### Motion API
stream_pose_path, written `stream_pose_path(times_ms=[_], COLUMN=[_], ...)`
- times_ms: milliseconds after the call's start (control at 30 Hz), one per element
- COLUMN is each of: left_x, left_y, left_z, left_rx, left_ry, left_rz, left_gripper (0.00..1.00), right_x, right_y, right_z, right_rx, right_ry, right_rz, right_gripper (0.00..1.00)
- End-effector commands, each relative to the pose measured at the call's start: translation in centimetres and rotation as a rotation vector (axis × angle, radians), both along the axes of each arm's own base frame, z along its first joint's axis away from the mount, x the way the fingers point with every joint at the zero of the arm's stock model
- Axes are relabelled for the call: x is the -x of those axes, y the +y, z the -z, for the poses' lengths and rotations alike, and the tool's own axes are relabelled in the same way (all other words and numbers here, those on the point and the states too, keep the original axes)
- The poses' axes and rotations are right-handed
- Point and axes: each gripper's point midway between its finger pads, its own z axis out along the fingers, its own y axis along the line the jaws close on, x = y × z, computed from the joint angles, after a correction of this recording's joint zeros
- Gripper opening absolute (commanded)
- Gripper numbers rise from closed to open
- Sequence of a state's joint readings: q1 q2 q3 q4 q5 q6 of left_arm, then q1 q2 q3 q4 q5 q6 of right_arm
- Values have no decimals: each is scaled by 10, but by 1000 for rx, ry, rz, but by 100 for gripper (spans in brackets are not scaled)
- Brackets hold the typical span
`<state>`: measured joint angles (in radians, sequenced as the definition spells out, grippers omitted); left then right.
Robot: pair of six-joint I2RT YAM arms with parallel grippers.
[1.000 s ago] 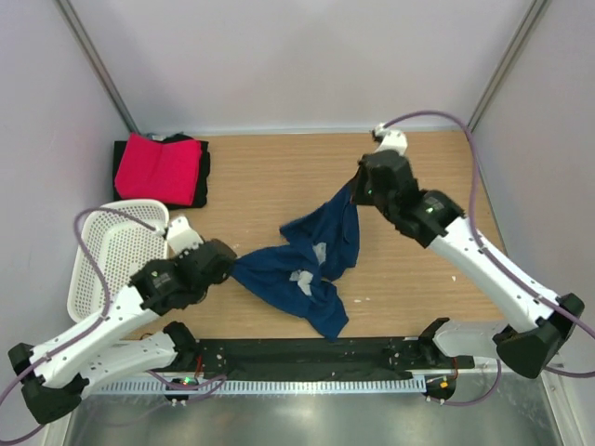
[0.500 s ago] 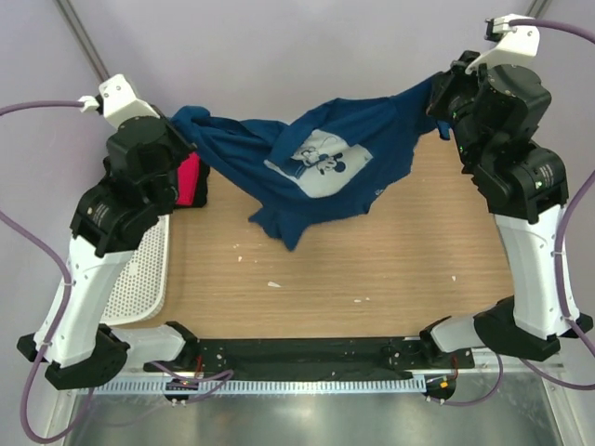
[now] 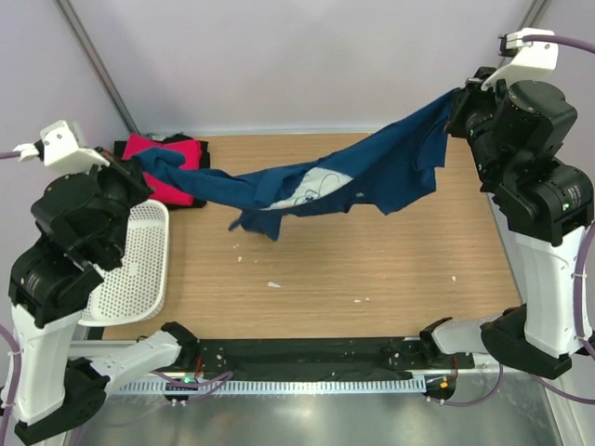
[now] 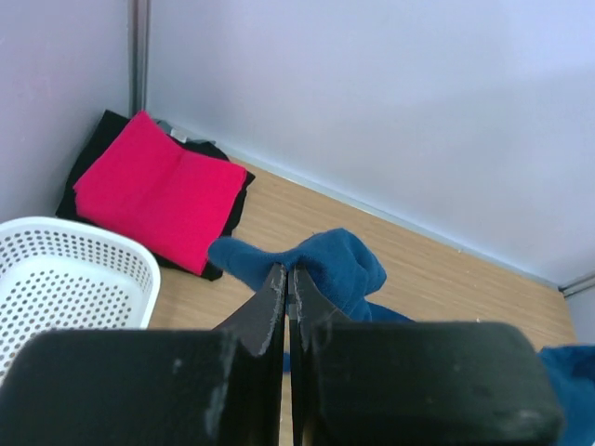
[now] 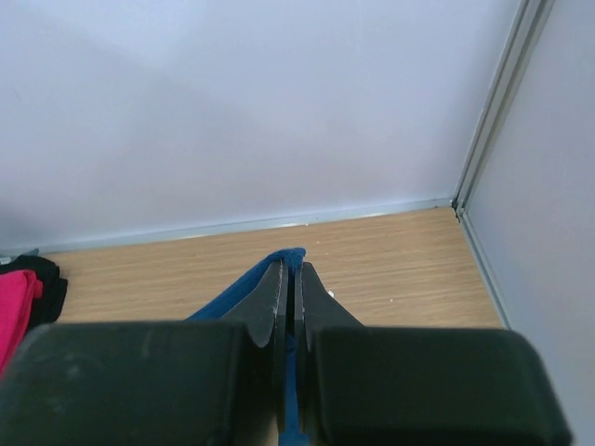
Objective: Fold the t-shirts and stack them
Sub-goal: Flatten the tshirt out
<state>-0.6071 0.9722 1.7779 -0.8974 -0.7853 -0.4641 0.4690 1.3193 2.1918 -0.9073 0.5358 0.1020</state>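
Note:
The navy blue t-shirt (image 3: 353,177) hangs stretched in the air between both arms, its white print (image 3: 311,186) near the sagging middle. My left gripper (image 3: 138,167) is shut on the shirt's left end; in the left wrist view blue cloth (image 4: 335,269) bunches at my left gripper's (image 4: 289,271) tips. Raised at the far right, my right gripper (image 3: 457,96) is shut on the other end, and a strip of blue cloth (image 5: 237,293) runs between its closed fingers at my right gripper (image 5: 291,269). A folded pink-red t-shirt (image 3: 158,167) (image 4: 158,190) lies on a black t-shirt (image 4: 93,153) at the far left.
A white perforated basket (image 3: 130,269) (image 4: 65,279) stands at the left edge of the wooden table (image 3: 372,269). Grey walls close in the back and both sides. A black rail (image 3: 307,353) runs along the near edge.
Both arms lifted the navy shirt off the table and pulled apart, stretching it. In the last half second the left arm dropped lower and outward, so the shirt sags left.

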Motion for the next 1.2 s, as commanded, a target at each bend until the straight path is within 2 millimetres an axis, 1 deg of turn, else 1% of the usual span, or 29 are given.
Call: stream_pose_path(times_ms=[0, 33, 100, 133, 167, 233, 267, 333, 367, 400, 433, 467, 500, 533, 567, 633, 667, 700, 733, 767, 800, 833, 900, 967, 1000, 1033, 1100, 1133, 1167], left_x=[11, 12, 20, 18, 20, 27, 27, 34, 41, 42, 48, 52, 58, 63, 66, 76, 77, 78, 78, 77, 75, 71, 60, 42, 26, 15, -12, -27, -44], left_y=[11, 10, 11, 4, 2, -15, -23, -36, -43, -43, -49, -51, -52, -55, -55, -49, -49, -51, -51, -51, -50, -49, -44, -54, -74, -86, -121, -132, -142], left_z=[24, 48, 74, 112, 129, 158, 198, 231, 265, 279, 292, 307, 331, 343, 352, 372, 376, 372, 369, 362, 359, 337, 319, 291, 278, 282, 267, 281, 270], left_rx=[-4, -28, 3, 19, 42, 158, 152, 222, 248, 257, 279, 307, 300, 312, 311, 292, 275, 267, 257, 247, 212, 189, 121, 62, 68, -14, -29, -77, -113], left_ry=[66, 132, 179, 255, 273, 282, 358, 411, 487, 515, 558, 596, 655, 692, 721, 793, 823, 837, 853, 855, 874, 850, 819, 747, 693, 709, 644, 689, 664], left_rz=[-34, -33, -31, -38, -28, 46, 62, 112, 118, 100, 127, 114, 106, 111, 106, 61, 48, 49, 44, 39, 24, 31, 17, 105, 194, 265, 391, 400, 422], left_gripper=[0, 0, 0, 0, 0, 0, 0, 0, 0, 0, 0, 0, 0, 0, 0, 0, 11, 25, 43, 70, 78, 82, 88, 91, 91, 91, 92, 92, 92], right_x=[7, 5, -2, -4, -13, -13, -19, -18, -18, -17, -18, -15, -14, -15, -12, -16, -15, -19, -20, -21, -22, -25, -28, -30, -32, -32, -33, -33, -33], right_y=[-17, -16, -12, -8, -1, 9, 16, 22, 23, 23, 23, 23, 23, 24, 27, 32, 34, 37, 38, 38, 38, 37, 39, 39, 39, 39, 38, 39, 39], right_z=[-18, -9, 17, 29, 62, 86, 128, 157, 192, 215, 223, 256, 268, 274, 299, 316, 337, 343, 350, 365, 371, 376, 388, 394, 400, 403, 409, 413, 415], right_rx=[12, 13, 37, 34, 64, 49, 61, 45, 47, 65, 54, 72, 58, 38, 40, 14, 22, 17, 19, 31, 35, 38, 44, 42, 45, 40, 40, 39, 34], right_ry=[-39, -6, 67, 95, 173, 205, 293, 333, 390, 441, 435, 496, 510, 501, 547, 567, 614, 613, 627, 662, 673, 683, 714, 728, 744, 751, 767, 777, 783], right_rz=[72, 74, 76, 67, 52, 2, -5, -25, -19, -13, -12, -11, -9, -14, -32, -40, -46, -53, -54, -46, -42, -37, -41, -42, -38, -41, -41, -45, -46], right_gripper=[1, 1, 1, 1, 1, 1, 1, 1, 1, 1, 1, 1, 1, 1, 1, 1, 1, 1, 1, 1, 1, 1, 1, 1, 1, 1, 1, 1, 1])
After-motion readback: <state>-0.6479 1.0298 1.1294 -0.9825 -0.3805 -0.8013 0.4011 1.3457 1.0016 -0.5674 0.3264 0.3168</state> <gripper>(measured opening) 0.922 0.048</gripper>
